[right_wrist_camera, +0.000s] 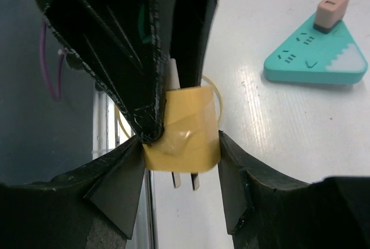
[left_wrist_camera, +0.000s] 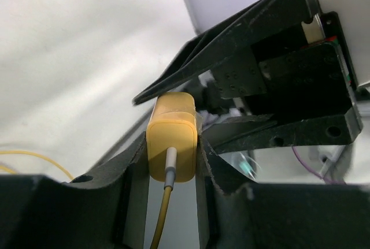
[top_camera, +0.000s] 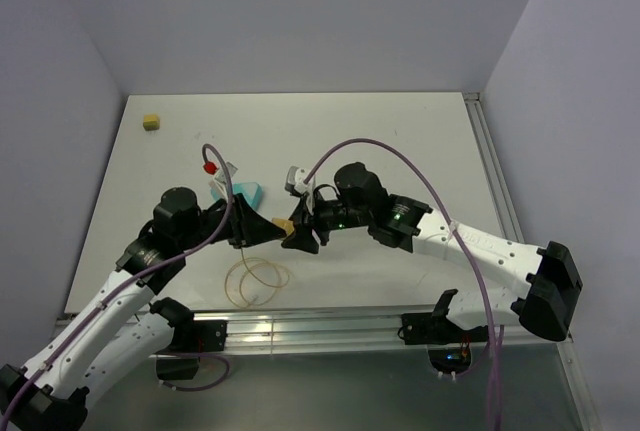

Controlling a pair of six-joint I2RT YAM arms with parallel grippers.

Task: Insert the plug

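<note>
plug is held above the counter, near its middle and toward the near edge, pinched tight in the left hand. the right hand meets it tip to tip, fingers about half open and letting go of the plug. bare counter runs to the right and far edges. cable loops by the near edge. prongs are half hidden, and the block is partly behind the left hand.
</note>
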